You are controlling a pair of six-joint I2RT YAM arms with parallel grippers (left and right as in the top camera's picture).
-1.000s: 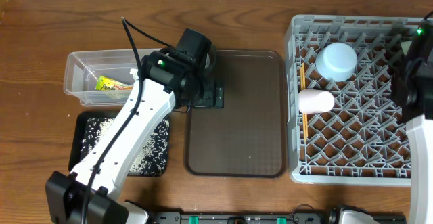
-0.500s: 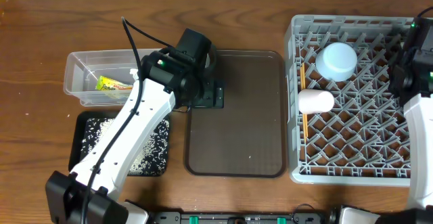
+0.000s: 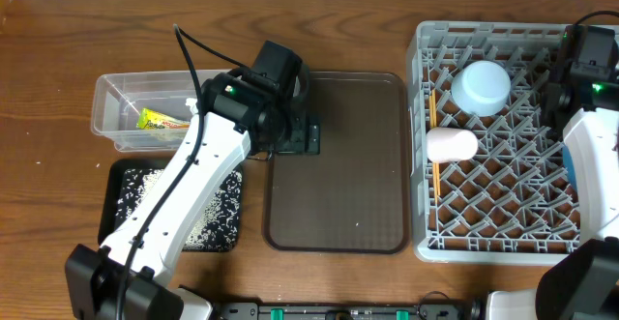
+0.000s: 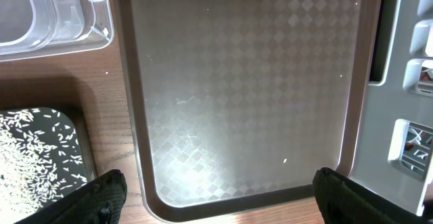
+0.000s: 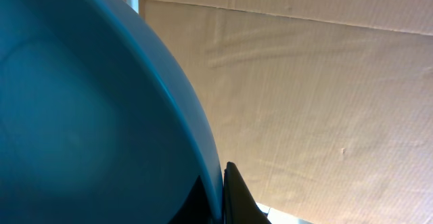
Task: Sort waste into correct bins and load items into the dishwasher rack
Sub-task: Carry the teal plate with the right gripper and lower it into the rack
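Tub behind grain tray, left; serving tray centre; rack right, holding bowl, cup, chopsticks.

A flat brown tray lies in the middle of the overhead picture. It has round corners and a raised edge. Up close, the tray shines and has a pattern of little diamonds. It sits on a brown wooden table. The right wrist picture shows a plain tan wall.

Bright even light, soft shadows, glare on brown tray
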